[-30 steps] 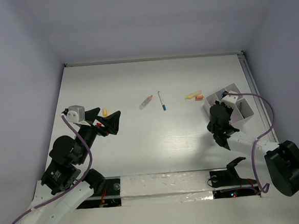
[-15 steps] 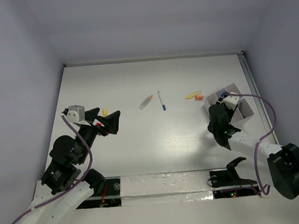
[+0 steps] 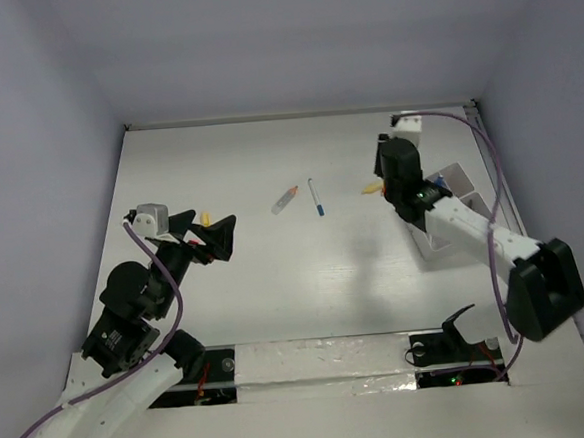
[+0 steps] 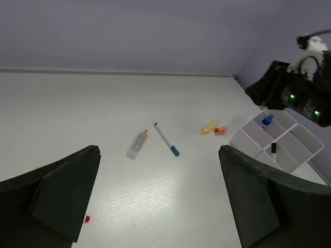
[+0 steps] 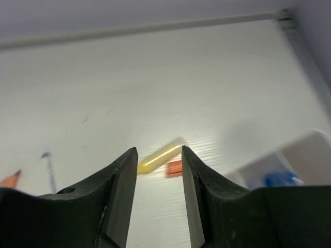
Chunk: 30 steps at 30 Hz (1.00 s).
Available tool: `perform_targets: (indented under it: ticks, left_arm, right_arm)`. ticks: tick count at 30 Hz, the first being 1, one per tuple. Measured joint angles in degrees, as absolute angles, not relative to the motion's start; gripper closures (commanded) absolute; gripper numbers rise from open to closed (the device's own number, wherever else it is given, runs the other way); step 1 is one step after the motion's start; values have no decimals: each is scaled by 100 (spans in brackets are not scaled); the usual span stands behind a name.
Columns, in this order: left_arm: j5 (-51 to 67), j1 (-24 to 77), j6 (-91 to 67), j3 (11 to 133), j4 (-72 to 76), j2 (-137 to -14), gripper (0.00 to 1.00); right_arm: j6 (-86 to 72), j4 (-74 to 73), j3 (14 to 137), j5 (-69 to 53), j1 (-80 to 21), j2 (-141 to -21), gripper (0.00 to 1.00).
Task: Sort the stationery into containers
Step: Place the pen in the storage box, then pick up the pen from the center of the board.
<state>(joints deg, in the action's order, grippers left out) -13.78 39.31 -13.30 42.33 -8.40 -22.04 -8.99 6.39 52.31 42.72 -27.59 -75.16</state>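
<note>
My right gripper (image 5: 159, 155) is open and empty. It hangs above the table, and a small yellow piece (image 5: 158, 158) and a tiny orange piece (image 5: 174, 167) show on the table between its fingers. From above, the right gripper (image 3: 387, 177) hovers just left of the white containers (image 3: 462, 212). A blue-tipped item (image 4: 267, 121) and a black one (image 4: 273, 148) stand in the containers (image 4: 276, 142). An orange-capped tube (image 3: 285, 200) and a blue-and-white pen (image 3: 315, 197) lie mid-table. My left gripper (image 3: 213, 240) is wide open and empty, far left.
A tiny yellow piece (image 3: 205, 218) lies beside the left gripper, and a small red bit (image 4: 87, 219) lies under its left finger. The back wall (image 3: 290, 49) and side walls close in the table. The right arm (image 4: 300, 93) reaches over the containers.
The right gripper opened, rose from the containers and swung back-left over the yellow and orange pieces. A blue-tipped item now shows in the containers. The left arm stayed still.
</note>
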Motion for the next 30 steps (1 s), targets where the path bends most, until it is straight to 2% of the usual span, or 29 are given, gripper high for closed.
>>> perform_targets:
  ticks: [3,7,13,21,30]
  left_arm:
    - [-1376,3927,-1317,4228,-840,-2270,1]
    - [-1367,3887,-1306,4202,-843,-2357,1]
    - [-1350,3835,-1291,4200,-838,-2512,1]
    - [-1343,3815,-1288,4200,-840,-2589,1]
    - [-1343,3809,-1288,4200,-838,-2589,1]
  right_arm:
    - [-930,-34,6278,3229,-2801,-8552,50]
    - [-921,-902,7369,2082,-2871,-9867,50]
    - [-947,-1490,8156,1044,-2934,-11078,49]
    - [-989,-1737,9430,548,-3201,-12337,52]
    - [-985,-1951,10228,941,-3395,-13104,56]
